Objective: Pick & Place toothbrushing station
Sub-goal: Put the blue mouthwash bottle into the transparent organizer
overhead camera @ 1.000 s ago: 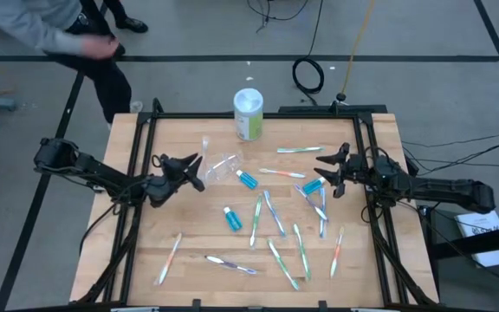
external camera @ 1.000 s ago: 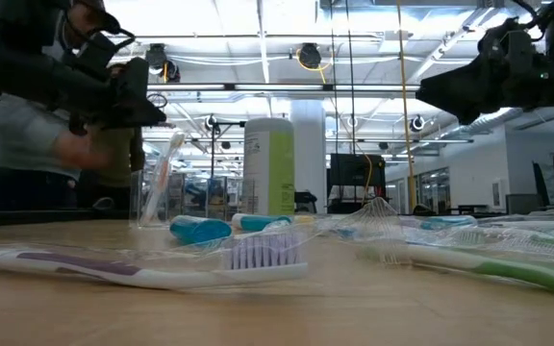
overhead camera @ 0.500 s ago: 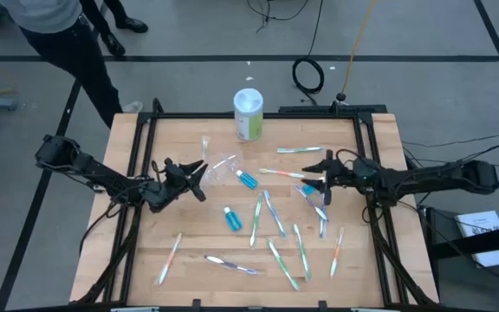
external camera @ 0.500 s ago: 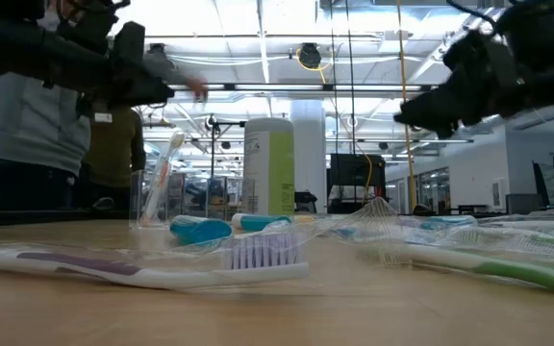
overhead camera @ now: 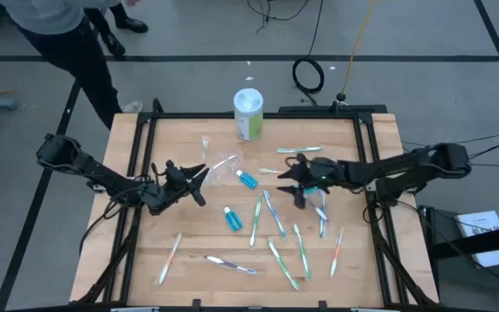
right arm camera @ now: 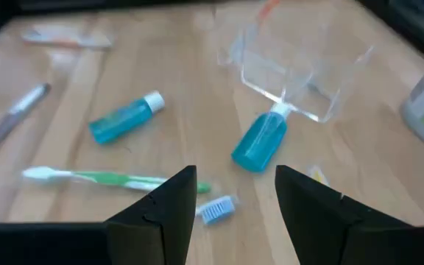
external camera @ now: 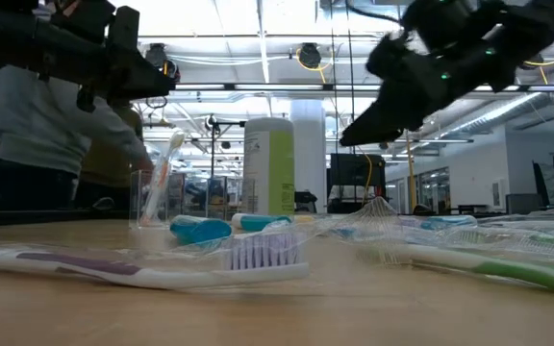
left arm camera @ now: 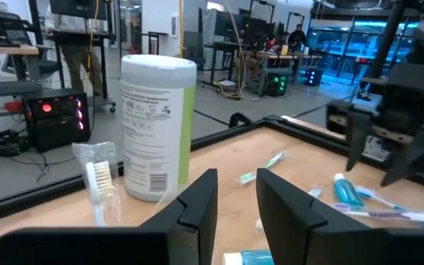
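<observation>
1. Judged from how things lie, the task is barely begun: nearly every toothbrush lies loose on the surface (overhead camera: 189, 286), and neither hand carries anything.

2. One white brush (external camera: 162, 178) already stands upright in a small clear cup (external camera: 146, 200) at about 11 o'clock of the surface's middle. This clear container (overhead camera: 222, 165) stands upright near the middle, with the brush inside it.

3. Left to gather: a green toothbrush (overhead camera: 256, 218), an orange one (overhead camera: 169, 258) toward 7 o'clock, a purple-handled one (overhead camera: 230, 263) at 6 o'clock, and others fanned between 3 and 5 o'clock. The blue tubes also lie loose: one (overhead camera: 248, 179) just beside the container, one (overhead camera: 231, 217) at 6 o'clock of the container.

4. The right hand (overhead camera: 294, 179) hovers with fingers spread above the middle of the surface. The tube by the container lies at its 9 o'clock, near but apart; the green toothbrush lies at its 7 o'clock.

5. The left hand (overhead camera: 199, 179) hovers with fingers spread, the container just beside it at its 2 o'clock, not touching.

6. A white-and-green canister (overhead camera: 249, 113) stands at 12 o'clock by the far edge; a person (overhead camera: 55, 24) stands off the surface at 10 o'clock.
</observation>
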Motion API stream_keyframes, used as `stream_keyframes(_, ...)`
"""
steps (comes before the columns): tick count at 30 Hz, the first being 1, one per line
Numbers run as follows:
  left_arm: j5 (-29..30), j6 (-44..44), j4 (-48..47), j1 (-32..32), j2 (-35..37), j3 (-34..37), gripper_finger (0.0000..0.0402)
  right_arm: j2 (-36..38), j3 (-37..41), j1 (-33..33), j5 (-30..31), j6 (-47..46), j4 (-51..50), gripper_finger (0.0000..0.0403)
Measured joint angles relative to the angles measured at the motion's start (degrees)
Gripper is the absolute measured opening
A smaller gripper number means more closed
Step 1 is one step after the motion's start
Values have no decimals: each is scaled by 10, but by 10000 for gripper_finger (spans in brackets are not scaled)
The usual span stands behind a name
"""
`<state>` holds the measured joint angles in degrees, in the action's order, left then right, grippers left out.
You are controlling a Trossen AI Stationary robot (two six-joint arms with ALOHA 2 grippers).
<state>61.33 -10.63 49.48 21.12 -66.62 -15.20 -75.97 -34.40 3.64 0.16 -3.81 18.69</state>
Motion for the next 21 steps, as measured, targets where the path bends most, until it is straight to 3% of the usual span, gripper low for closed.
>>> stream_keyframes(9,-32,-19,0,4,0,0,99,-131,-76,-1,-2,-23,41,180)
stream_keyframes(14,-35,-35,0,4,0,0,99,-205,-141,-19,-16,-19,13,180)
stream_keyframes(17,-96,-37,-1,4,0,0,99,-232,-178,-32,-34,-13,2,180)
stream_keyframes(21,-250,-43,-55,4,-3,-10,99,-248,-201,-36,-33,-3,-17,180)
